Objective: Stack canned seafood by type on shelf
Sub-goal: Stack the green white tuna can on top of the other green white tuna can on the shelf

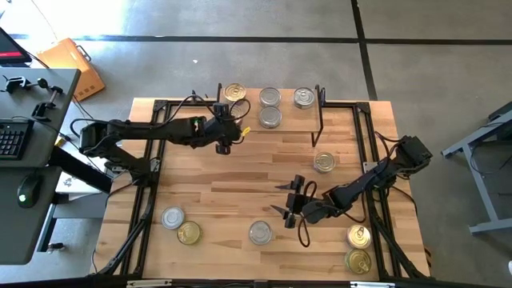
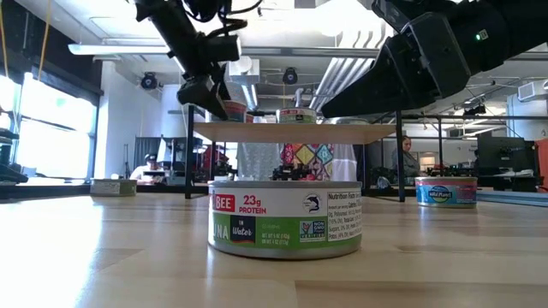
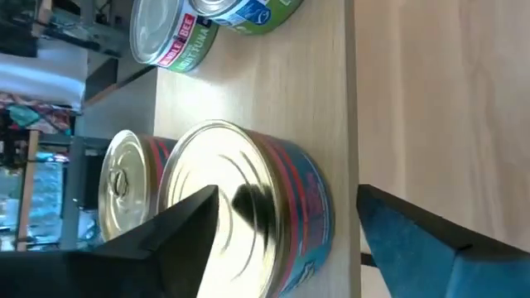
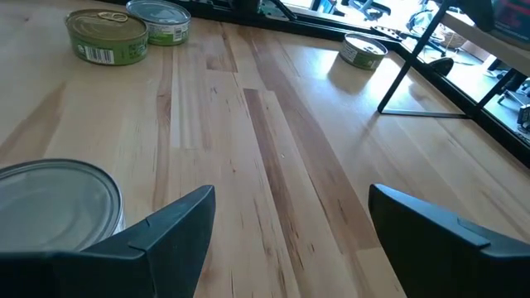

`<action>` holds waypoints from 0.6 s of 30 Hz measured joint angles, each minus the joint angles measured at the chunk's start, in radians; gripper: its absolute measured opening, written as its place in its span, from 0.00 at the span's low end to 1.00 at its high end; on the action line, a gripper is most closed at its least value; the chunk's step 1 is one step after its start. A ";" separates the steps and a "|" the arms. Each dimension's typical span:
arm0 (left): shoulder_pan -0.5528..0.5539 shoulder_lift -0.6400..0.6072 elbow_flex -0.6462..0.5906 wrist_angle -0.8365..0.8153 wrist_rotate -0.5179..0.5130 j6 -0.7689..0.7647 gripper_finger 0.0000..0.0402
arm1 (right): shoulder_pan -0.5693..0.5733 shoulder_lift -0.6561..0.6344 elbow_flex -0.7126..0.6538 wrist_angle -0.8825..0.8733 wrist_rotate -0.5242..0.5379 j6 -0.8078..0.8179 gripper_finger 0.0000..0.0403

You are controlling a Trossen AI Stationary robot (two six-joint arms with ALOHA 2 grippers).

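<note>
Two dark, near-black jointed arms work the table; the left arm (image 1: 152, 132) carries a small green marking and black cables looping off its wrist; the right arm (image 1: 364, 182) ends in flat, angular dark fingers (image 4: 157, 236), a cable coiling beside them.

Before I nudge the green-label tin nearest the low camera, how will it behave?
The green-label tin is squat and sits flat, so it probably slides rather than tips. Rigid metal, likely heavy for its size if full. The smooth wooden tabletop offers little grip; it may skate.
</note>
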 joint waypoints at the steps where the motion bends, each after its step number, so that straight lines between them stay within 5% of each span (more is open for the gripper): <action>1: 0.000 0.000 0.000 -0.006 -0.001 -0.010 0.72 | 0.000 0.000 0.000 0.000 0.000 0.000 0.77; 18: -0.044 -0.069 0.002 0.036 -0.096 -0.060 0.73 | 0.000 0.000 0.000 0.001 0.000 -0.008 0.77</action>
